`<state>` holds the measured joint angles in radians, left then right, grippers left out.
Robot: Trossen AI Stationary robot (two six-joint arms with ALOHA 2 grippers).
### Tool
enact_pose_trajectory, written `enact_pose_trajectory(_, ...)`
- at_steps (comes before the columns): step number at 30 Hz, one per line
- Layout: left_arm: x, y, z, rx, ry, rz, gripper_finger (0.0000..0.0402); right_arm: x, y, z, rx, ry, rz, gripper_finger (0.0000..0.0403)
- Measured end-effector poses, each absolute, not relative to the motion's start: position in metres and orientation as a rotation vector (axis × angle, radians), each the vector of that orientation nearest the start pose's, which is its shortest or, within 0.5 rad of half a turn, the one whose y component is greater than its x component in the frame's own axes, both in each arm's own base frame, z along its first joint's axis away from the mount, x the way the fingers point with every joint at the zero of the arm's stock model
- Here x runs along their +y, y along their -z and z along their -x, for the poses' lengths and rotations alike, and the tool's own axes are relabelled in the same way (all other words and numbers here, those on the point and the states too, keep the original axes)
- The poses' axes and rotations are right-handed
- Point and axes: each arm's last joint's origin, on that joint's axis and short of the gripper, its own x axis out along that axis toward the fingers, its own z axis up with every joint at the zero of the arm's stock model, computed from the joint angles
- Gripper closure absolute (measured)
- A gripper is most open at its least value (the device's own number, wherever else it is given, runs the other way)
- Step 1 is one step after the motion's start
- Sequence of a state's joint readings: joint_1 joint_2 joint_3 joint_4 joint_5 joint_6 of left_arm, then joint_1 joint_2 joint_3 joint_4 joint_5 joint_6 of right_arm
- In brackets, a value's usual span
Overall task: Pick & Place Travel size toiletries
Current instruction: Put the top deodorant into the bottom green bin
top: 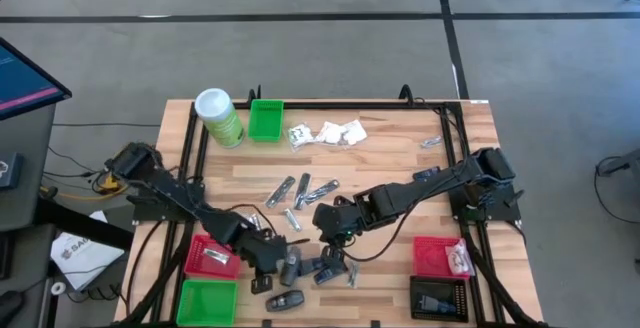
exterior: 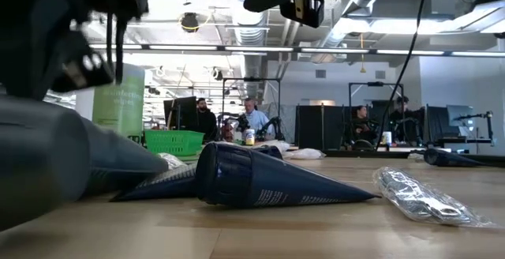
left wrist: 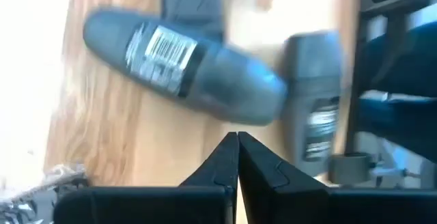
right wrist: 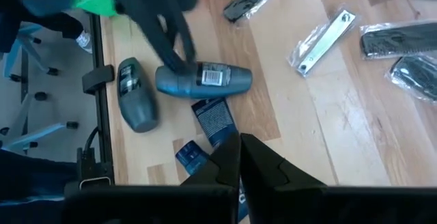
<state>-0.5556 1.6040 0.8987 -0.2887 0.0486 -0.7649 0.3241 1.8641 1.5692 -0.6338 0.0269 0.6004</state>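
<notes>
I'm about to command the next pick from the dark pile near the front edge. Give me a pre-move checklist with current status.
1. Left gripper jaws empty: ok, shut with nothing between them.
2. Right gripper jaws empty: ok, shut, nothing held.
3. Jaws ready to grasp: not ok, both must open first.
4. Target in sight: ok, grey roll-on bottle lies on its side past the left gripper.
5. Arms apart: cannot tell; both crowd the same pile.
6. Red bin by the left arm has room: ok, one silvery packet inside.
</notes>
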Motion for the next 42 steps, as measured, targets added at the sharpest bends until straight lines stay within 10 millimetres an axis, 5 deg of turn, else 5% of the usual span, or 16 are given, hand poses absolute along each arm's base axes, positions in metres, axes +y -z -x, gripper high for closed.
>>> enact_pose_trajectory(7,-0.155,-0.193,-0.255,1.043,0.101,0.444,0.0401,0.128,-0.266,-0.386,0.954,0.001,-0.385,0.0403)
enact_pose_trajectory(31,-0.162,-0.195,-0.257,0.954,0.021,0.5,0.0401,0.138,-0.269,-0.387,0.906,-0.029,-0.41,0.0403)
enact_pose_trajectory(42,-0.189,-0.161,-0.295,0.987,0.241,0.539,0.0401,0.142,-0.265,-0.381,0.968,-0.011,-0.402,0.0403)
